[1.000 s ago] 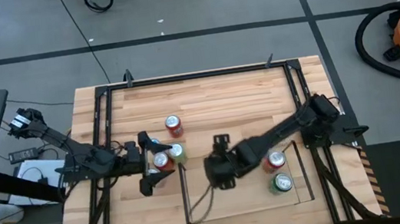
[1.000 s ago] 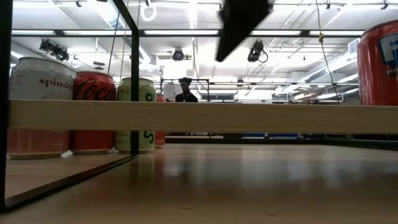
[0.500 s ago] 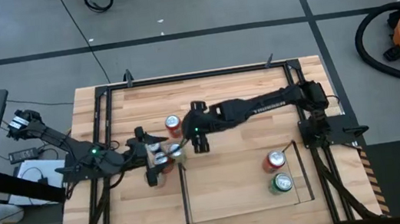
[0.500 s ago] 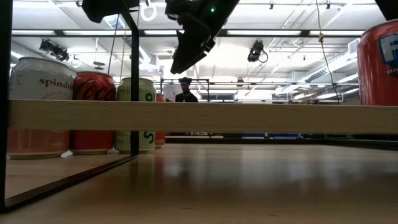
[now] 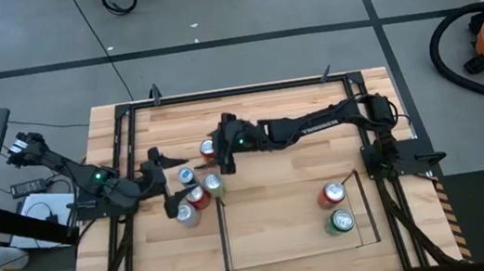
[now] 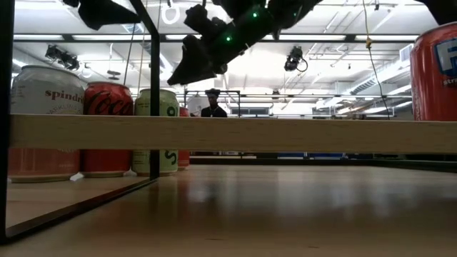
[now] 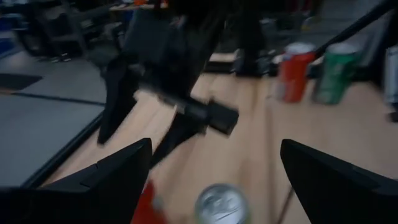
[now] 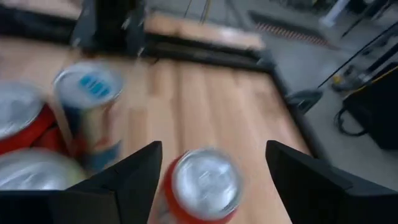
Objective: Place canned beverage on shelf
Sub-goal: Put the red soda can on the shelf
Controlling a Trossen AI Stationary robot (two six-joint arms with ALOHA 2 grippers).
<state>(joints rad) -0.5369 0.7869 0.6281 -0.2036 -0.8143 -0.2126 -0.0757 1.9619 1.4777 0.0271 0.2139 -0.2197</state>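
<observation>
Low in the high view, the shelf (image 5: 282, 228) already carries two cans at its right. Mid-frame, the left pincer (image 5: 165, 176) waits open beside the can cluster. Farthest up, the right pincer (image 5: 222, 149) hangs open over the red can (image 5: 209, 147), apparently lining up a grasp.

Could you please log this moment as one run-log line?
right gripper: open over red can | left gripper: open by cans | shelf: two cans

Wood table (image 5: 258, 115): can cluster (image 5: 194, 181) left-centre; shelf (image 5: 283, 233) front-right w/ red can (image 5: 330, 195), green can (image 5: 340, 223)
</observation>
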